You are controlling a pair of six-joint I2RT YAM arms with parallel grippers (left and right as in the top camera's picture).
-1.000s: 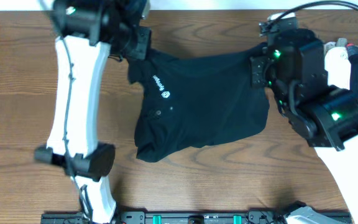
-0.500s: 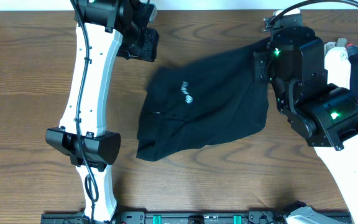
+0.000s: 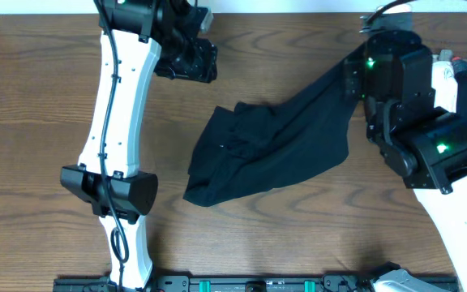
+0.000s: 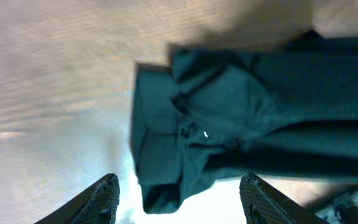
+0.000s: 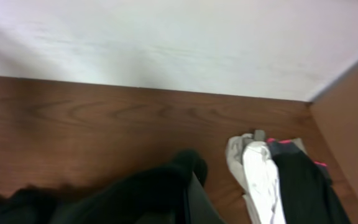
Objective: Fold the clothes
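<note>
- Overhead view: a dark wood-grain table (image 3: 23,162) fills the frame, with a black rail (image 3: 250,284) along its near edge.
- From the right wrist camera, a plain white wall (image 5: 166,31) rises straight behind the table's far edge. A brown board (image 5: 353,124) closes off the far right corner.
- The black shirt (image 3: 274,154) lies crumpled right of the table's centre. Its lower left part is bunched into folds on the wood. Its upper right corner is drawn up in a taut band to the right gripper (image 3: 357,73).
- The right gripper is clenched on that corner of the shirt.
- The left gripper (image 4: 180,186) is released, its two fingers spread wide with nothing between them. It hangs near the far edge, up and left of the shirt and clear of the cloth.
- A heap of other garments (image 5: 272,180), white and dark with a pink trim, sits in the far right corner, apart from the shirt.
- Bare wood runs wide along the left side beyond the left arm. A narrower strip lies between the shirt and the near rail.
</note>
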